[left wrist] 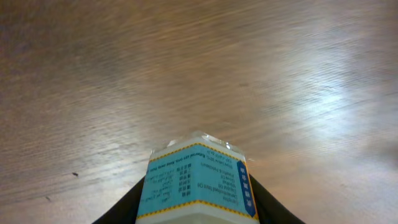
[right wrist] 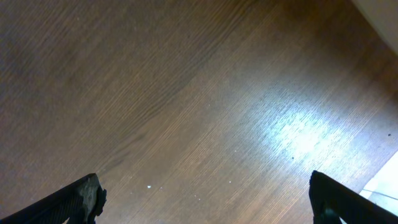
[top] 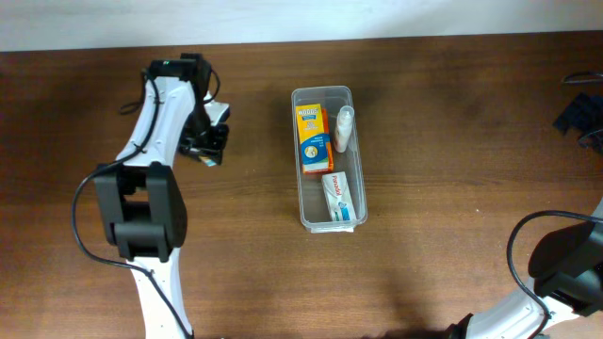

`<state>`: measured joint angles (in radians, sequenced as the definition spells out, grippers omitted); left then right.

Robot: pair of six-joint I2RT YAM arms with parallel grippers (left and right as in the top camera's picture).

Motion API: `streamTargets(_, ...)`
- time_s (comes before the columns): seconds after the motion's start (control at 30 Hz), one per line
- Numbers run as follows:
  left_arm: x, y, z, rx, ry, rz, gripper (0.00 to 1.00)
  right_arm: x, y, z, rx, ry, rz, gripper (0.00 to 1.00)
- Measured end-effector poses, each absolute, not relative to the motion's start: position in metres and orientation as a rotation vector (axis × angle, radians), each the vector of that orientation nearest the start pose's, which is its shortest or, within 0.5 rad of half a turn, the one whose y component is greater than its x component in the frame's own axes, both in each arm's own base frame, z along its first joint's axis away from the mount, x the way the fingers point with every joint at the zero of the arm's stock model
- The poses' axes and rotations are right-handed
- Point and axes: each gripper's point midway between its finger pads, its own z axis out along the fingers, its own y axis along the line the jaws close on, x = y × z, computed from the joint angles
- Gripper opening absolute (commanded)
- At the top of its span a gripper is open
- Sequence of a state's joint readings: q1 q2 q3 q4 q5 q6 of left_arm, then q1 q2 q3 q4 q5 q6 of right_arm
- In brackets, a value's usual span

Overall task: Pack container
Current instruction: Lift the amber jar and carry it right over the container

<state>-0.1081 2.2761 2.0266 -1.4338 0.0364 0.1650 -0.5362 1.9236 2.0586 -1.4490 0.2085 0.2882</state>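
Observation:
The container (top: 301, 179) is a long clear plastic bin at the table's middle. Inside it lie a yellow-orange box (top: 312, 137), a small white bottle (top: 345, 128) and a white box (top: 339, 197). My left gripper (top: 209, 149) is left of the container, apart from it. In the left wrist view my left gripper (left wrist: 199, 208) is shut on a small box with a light blue printed label (left wrist: 198, 177), held over bare wood. My right gripper (right wrist: 202, 199) is open and empty above the table; it shows at the far right edge in the overhead view (top: 579, 115).
The brown wooden table (top: 452, 188) ends at a pale wall along the back edge. A pale floor strip shows at the right wrist view's lower right corner (right wrist: 385, 186). The right arm's base (top: 565, 268) stands at the lower right.

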Motion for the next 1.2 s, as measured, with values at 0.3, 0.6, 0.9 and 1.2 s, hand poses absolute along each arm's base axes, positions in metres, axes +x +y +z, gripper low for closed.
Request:
streamTargets(0.3,0.415,-0.118,0.132,0.598,3.101,-0.238,0.41,0.332,-0.239,0.219,1.194,2.636,-0.347,0.98)
streamTargets(0.6,0.388,-0.179,0.156,0.787,3.059,-0.330,0.41,0.332,-0.239,0.219,1.195,2.635,-0.346,0.98)
streamTargets(0.9,0.350,-0.247,0.158,1.009,3.015,-0.380,0.42,0.332,-0.239,0.219,1.195,2.635,-0.346,0.98)
streamTargets(1.2,0.343,-0.276,0.158,1.040,2.963,-0.394,0.42,0.332,-0.239,0.219,1.195,2.635,-0.346,0.98)
